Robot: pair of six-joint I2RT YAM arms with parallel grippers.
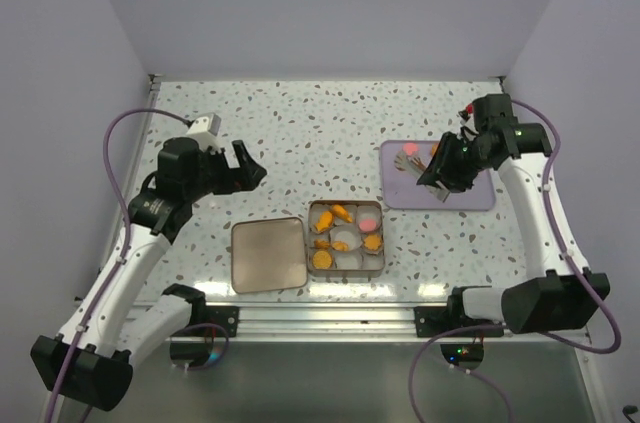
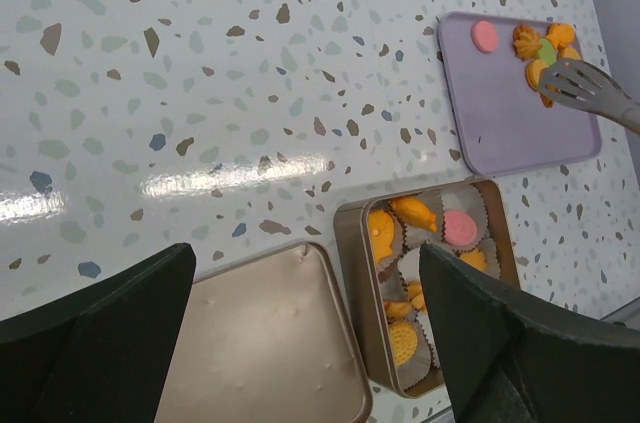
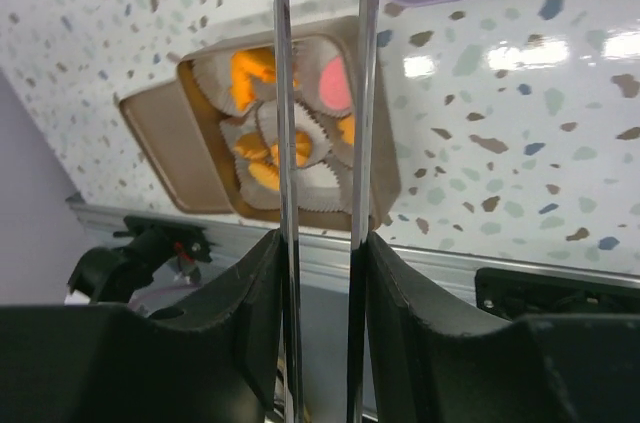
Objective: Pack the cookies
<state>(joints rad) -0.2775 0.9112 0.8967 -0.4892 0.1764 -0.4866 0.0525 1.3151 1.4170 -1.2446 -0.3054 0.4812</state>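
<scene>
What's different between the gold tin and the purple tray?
The tin is gold with upright walls; the tray is purple and nearly flat. In the tin the cookies sit in white paper cups; on the tray they lie loose at one end. The tin sits in the middle near the front edge; the tray is farther back on the right. Both have rounded corners and hold orange and pink cookies.
</scene>
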